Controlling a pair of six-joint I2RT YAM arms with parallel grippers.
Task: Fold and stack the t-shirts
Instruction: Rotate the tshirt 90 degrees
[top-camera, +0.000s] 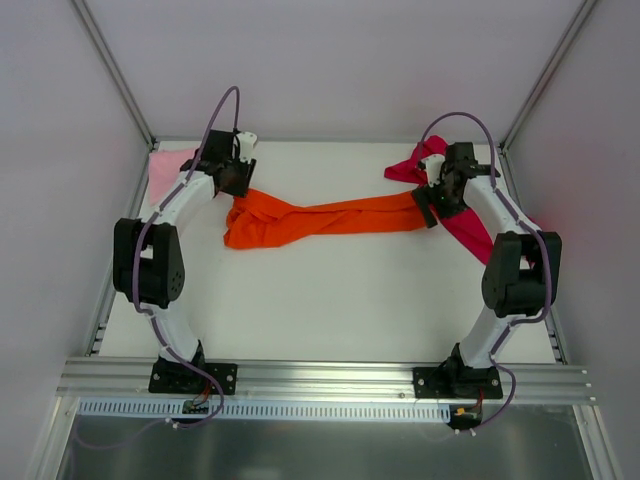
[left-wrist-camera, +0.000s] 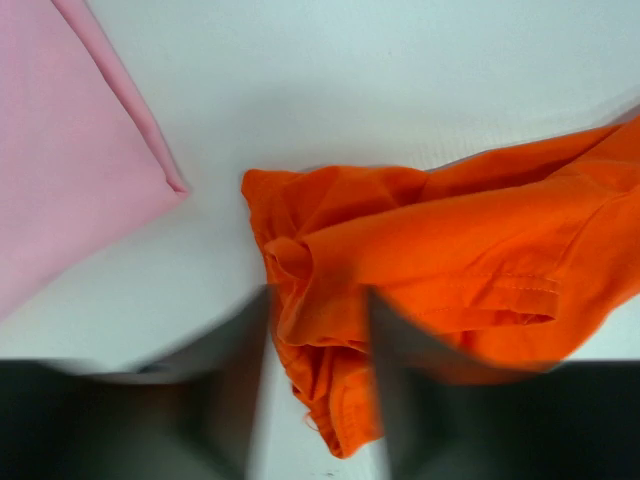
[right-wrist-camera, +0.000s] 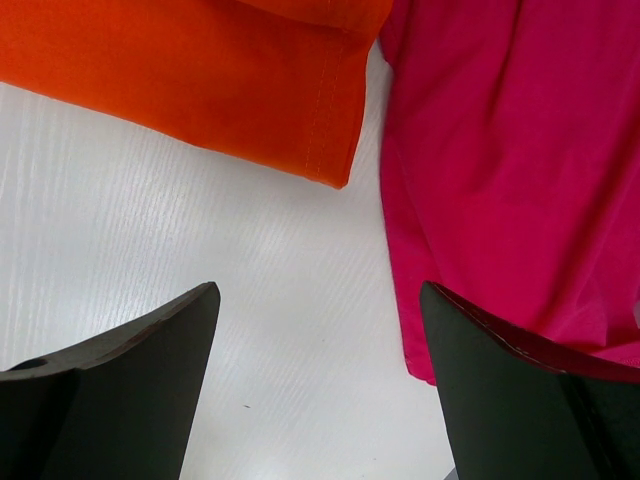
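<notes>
The left hand (left-wrist-camera: 318, 300) is set down over the left end of the orange t-shirt (top-camera: 320, 218). In the left wrist view its two fingers (left-wrist-camera: 235, 390) are blurred and stand fairly close together. A bunched fold of orange cloth (left-wrist-camera: 450, 250) fills the gap between them. The cloth touches both fingers, but I cannot tell whether they are pinching it or only straddling it.

The right hand (right-wrist-camera: 318, 290) is wide open and holds nothing. Bare white table (right-wrist-camera: 150, 230) shows between its fingers. The hemmed right end of the orange t-shirt (right-wrist-camera: 180, 70) lies just beyond the fingertips on the far left. The right finger (right-wrist-camera: 520, 400) overlaps the edge of the magenta t-shirt (right-wrist-camera: 520, 150).

From the top camera, the orange t-shirt lies as a long, rumpled band across the far middle of the table (top-camera: 330, 300). It runs from below the left hand (top-camera: 236, 183) to the right hand (top-camera: 432, 205).

The magenta t-shirt (top-camera: 470, 232) is heaped at the far right, partly under the right arm, and touches the orange one's right end. The pink t-shirt (top-camera: 165, 172) lies flat with a straight folded edge in the far left corner. It is near the orange t-shirt but apart from it.
</notes>
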